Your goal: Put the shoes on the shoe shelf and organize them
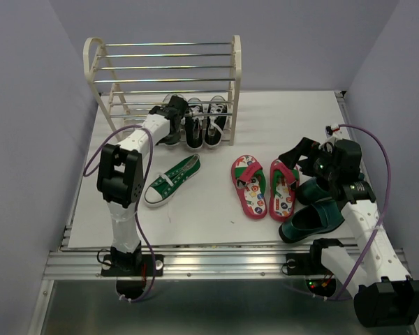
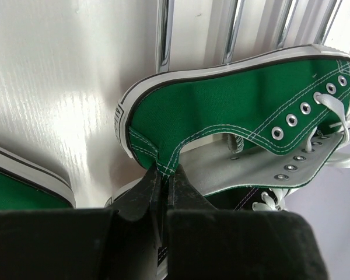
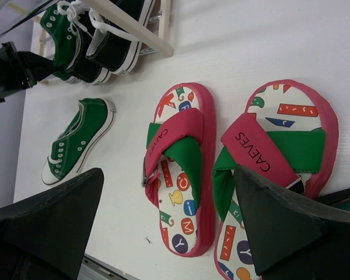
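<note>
My left gripper [image 2: 164,175] is shut on the heel of a green white-laced sneaker [image 2: 233,111] at the bottom tier of the shoe shelf [image 1: 167,70], beside the black sneakers [image 1: 204,124]. The other green sneaker [image 1: 171,180] lies on the table. The red-pink flip-flops [image 1: 265,187] lie side by side in the middle. They also show in the right wrist view [image 3: 178,157]. My right gripper [image 3: 163,227] is open and empty above them. The teal loafers [image 1: 311,220] lie at the front right, partly under the right arm.
The shelf's chrome bars [image 2: 163,29] run just behind the held sneaker. The shelf's upper tiers [image 1: 164,56] hold nothing. Purple walls close in on both sides. The white table [image 1: 216,216] ends at a metal rail in front.
</note>
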Action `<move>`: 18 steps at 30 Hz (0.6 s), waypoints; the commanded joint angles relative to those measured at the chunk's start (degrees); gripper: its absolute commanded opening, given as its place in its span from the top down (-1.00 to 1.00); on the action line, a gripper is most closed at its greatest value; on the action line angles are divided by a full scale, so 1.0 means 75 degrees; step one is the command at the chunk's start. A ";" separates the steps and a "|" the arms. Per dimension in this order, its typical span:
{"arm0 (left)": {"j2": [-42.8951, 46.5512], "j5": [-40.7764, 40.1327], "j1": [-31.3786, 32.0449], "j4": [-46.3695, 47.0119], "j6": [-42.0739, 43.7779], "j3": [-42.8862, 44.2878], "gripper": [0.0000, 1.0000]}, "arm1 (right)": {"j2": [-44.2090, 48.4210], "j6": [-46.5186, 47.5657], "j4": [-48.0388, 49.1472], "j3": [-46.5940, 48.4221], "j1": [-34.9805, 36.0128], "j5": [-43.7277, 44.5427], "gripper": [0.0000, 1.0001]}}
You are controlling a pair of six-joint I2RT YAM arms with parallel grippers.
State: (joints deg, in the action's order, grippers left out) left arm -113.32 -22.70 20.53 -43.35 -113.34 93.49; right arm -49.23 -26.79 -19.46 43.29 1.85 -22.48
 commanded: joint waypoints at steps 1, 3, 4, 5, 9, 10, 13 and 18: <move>0.0413 -0.0056 0.0121 0.0072 -0.0533 0.0122 1.00 | 0.0084 0.0149 0.0076 0.0041 0.0000 0.0103 -1.00; 0.0681 -0.0079 0.0133 0.0388 -0.0568 -0.0370 0.96 | 0.0061 0.0150 0.0076 0.0029 0.0000 0.0091 -1.00; 0.0788 -0.0079 0.0133 0.0494 -0.0579 -0.0743 0.91 | 0.0060 0.0150 0.0076 0.0041 0.0000 0.0079 -1.00; 0.0881 -0.0102 0.0133 0.0669 -0.0614 -0.0921 0.75 | 0.0049 0.0138 0.0076 0.0029 0.0000 0.0068 -1.00; 0.1316 -0.0103 0.0133 0.1081 -0.0358 -0.1543 0.35 | 0.0037 0.0138 0.0076 0.0017 0.0000 0.0009 -1.00; 0.1409 -0.0126 0.0133 0.1116 -0.0102 -0.1625 0.32 | 0.0037 0.0138 0.0087 0.0017 0.0000 -0.0014 -1.00; 0.1515 -0.0091 0.0133 0.1128 0.0333 -0.1649 0.13 | 0.0037 0.0149 0.0076 0.0006 0.0000 -0.0085 -1.00; 0.1760 -0.0032 0.0122 0.1140 0.1165 -0.1766 -0.13 | 0.0060 0.0091 0.0076 -0.0030 0.0000 -0.0026 -1.00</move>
State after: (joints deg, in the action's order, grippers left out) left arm -104.25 -22.31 21.28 -33.61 -109.67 81.34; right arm -49.21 -26.76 -19.46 43.16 1.85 -22.44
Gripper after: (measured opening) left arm 0.545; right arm 0.995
